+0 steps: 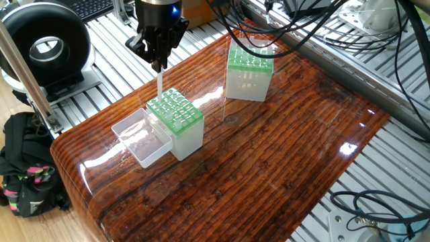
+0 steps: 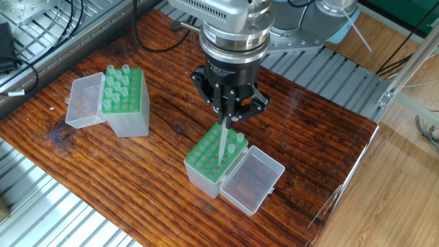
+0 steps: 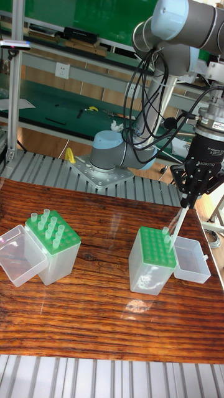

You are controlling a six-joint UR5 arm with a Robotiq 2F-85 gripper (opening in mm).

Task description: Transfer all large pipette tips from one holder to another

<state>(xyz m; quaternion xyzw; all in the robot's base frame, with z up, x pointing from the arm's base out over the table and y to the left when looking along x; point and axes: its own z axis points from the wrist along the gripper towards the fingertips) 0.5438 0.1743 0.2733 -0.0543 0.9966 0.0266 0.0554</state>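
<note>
Tall fixed view showed, nearest the camera, the bare front of the table (image 3: 112, 323). Behind it stood two green-topped boxes well apart: the left box (image 3: 56, 245) at nine o'clock carried a cluster of upright tips (image 3: 48, 227), and the right box (image 3: 152, 258) at three o'clock showed mostly open holes, with two tips (image 3: 165, 232) standing at its far edge.

Above the right box hung the gripper (image 3: 186, 202), jaws clenched on the top of a single long tip (image 3: 176, 225). That tip slanted in this view, its point just over the green grid; whether it had cleared its hole or sat partly in it could not be told.

The likely risks were these. A slanted tip could catch a hole edge and drag the light box, or tilt it onto its open lid (image 3: 191, 260) lying just beside it at three o'clock. A thin, slippery cone held only at its rim might also slide out of the grip during travel. The neighbouring upright tips stood close enough to be knocked by a sideways move made too low.

Farthest back, the arm's base (image 3: 109, 152) and hanging cables (image 3: 140, 87) looked clear of the boxes.
</note>
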